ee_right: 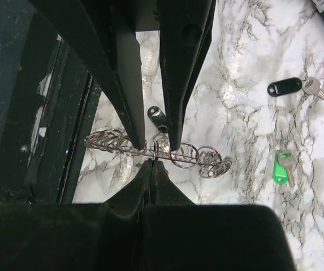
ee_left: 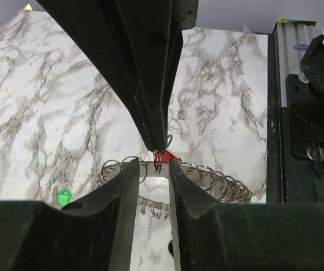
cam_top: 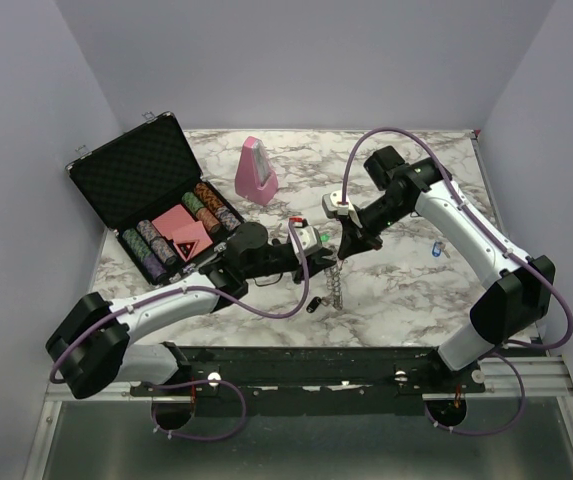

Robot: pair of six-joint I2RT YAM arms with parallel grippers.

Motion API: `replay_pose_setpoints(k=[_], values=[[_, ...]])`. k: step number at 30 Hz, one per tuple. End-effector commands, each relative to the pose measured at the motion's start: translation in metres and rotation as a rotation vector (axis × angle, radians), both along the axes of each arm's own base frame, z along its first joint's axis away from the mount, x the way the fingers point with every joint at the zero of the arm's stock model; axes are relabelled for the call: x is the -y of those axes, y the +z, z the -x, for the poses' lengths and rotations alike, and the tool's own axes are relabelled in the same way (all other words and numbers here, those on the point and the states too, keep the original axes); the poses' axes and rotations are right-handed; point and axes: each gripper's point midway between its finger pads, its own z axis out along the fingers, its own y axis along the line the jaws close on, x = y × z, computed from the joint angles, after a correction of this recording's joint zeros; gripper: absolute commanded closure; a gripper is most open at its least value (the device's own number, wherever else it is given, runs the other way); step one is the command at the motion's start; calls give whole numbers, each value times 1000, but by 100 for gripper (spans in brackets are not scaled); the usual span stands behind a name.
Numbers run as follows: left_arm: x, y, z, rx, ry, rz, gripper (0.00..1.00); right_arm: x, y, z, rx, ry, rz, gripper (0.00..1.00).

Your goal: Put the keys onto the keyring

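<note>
The left arm point(cam_top: 176, 295) reaches low from the near-left corner of the table point(cam_top: 406, 290) toward its middle, forearm almost level. The right arm point(cam_top: 466, 225) rises from the near-right corner, bends high near the far edge and folds back, wrist angled down toward the middle. The two grippers meet tip to tip there, facing each other.

The left gripper point(ee_left: 153, 165) stands partly closed, one finger on each side of a stretch of the keyring point(ee_right: 108, 141). I cannot tell whether its pads press the rim. The right gripper point(ee_right: 155, 162) is closed to a point right at the rim, between the left fingers. In the left wrist view a small red piece point(ee_left: 165, 155) sits at its tips. Whether it pinches that piece or the ring wire I cannot tell.

The keyring is at the table's middle, at the grippers. From above it shows as a narrow strip, its long axis running from the fingertips toward the near edge. In both wrist views it lies crosswise to the fingers.

A black tag point(cam_top: 314, 304) lies just left of the ring's near end. A blue key point(cam_top: 436, 250) lies toward the right edge, apart from the ring. The right wrist view shows a black key point(ee_right: 289, 86) and a green key point(ee_right: 283, 169) loose on the marble.
</note>
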Motion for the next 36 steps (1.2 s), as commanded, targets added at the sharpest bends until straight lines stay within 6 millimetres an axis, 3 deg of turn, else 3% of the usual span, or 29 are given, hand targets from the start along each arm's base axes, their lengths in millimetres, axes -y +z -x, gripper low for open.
replay_pose_setpoints(k=[1, 7, 10, 15, 19, 23, 26, 31, 36], values=[[6, 5, -5, 14, 2, -8, 66, -2, 8, 14, -56, 26, -25, 100], [8, 7, -2, 7, -23, -8, 81, -2, 7, 15, -64, 30, -25, 100], [9, 6, 0, -4, -32, -12, 100, -3, 7, 15, -64, 31, -27, 100], [5, 8, -2, -41, 7, 5, 100, -4, 8, 16, -71, 20, -32, 98], [-3, 22, -1, -56, 62, 111, 100, -10, 10, 25, -126, 22, -90, 79], [-10, 36, 6, -74, 70, 223, 100, -14, 11, 34, -198, 25, -150, 66], [-18, 43, 9, -97, 92, 321, 100, -14, 24, 35, -228, 23, -214, 60], [-31, 53, 13, -124, 118, 479, 100, -8, 51, 24, -249, -37, -349, 57], [-36, 62, 14, -151, 112, 589, 100, -5, 59, 10, -298, -116, -447, 58]])
